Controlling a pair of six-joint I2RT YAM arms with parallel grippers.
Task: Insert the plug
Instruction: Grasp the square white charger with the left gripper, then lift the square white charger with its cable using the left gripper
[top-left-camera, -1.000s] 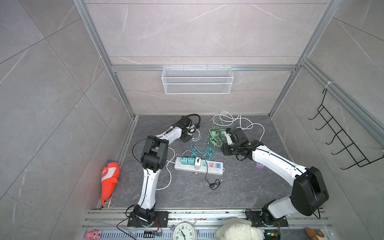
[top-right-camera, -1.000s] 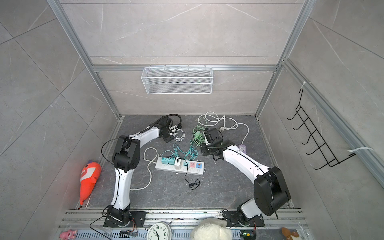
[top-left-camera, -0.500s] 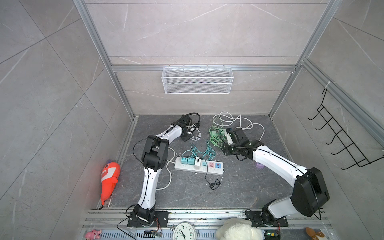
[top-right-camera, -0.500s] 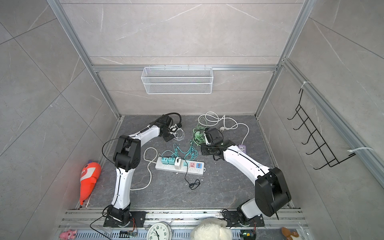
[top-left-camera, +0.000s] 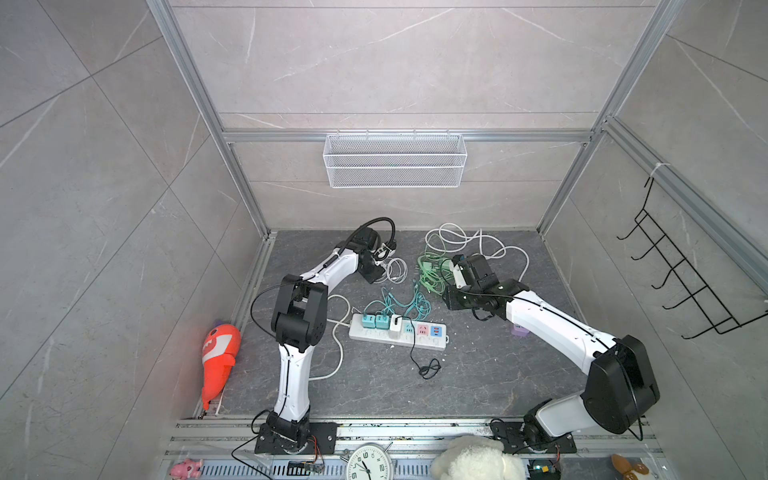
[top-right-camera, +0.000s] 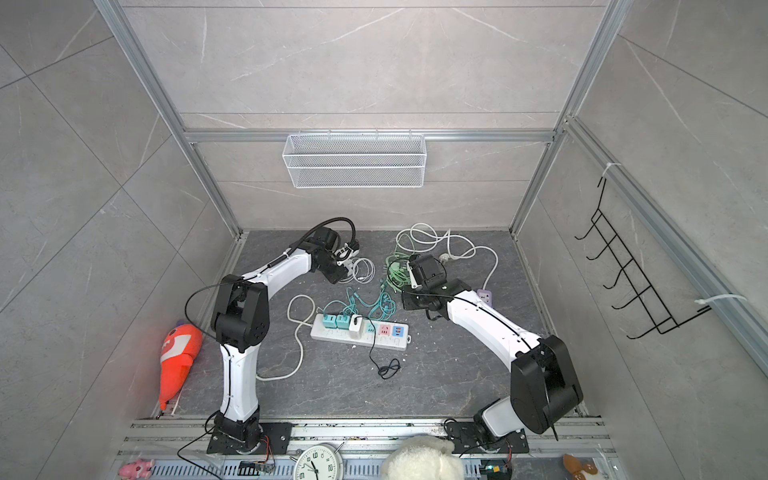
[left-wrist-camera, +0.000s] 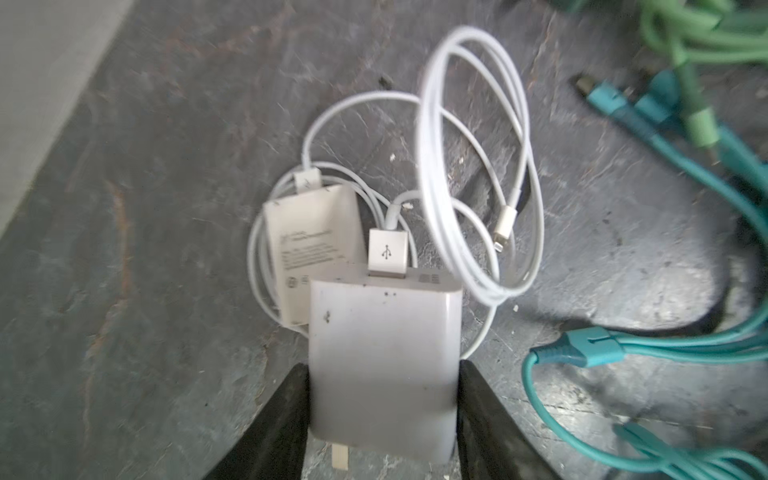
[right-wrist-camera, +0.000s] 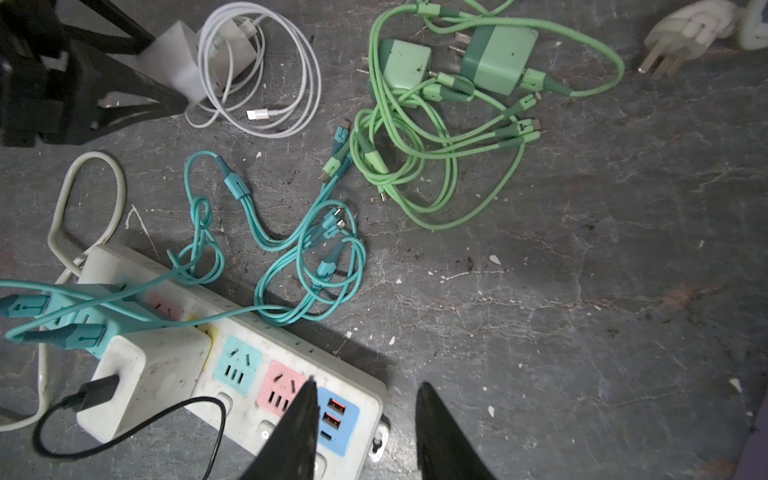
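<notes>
Grey tiled walls (top-left-camera: 395, 62) box in a dark, scuffed stone bench (top-left-camera: 478, 374), with a wire basket (top-left-camera: 395, 160) on the back wall. The left hand (left-wrist-camera: 382, 368) grips the white charger (left-wrist-camera: 384, 332) near the back, apart from the strip (top-left-camera: 415, 341). The right hand (right-wrist-camera: 368, 382) hangs narrowly parted and empty by the strip's end.

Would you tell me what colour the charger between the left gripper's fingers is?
White charger, clearest in the left wrist view.

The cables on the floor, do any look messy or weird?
Yes. The teal cables lie looped and knotted beside the power strip, and the green cables sit in a tangled heap with two unplugged green chargers.
</notes>
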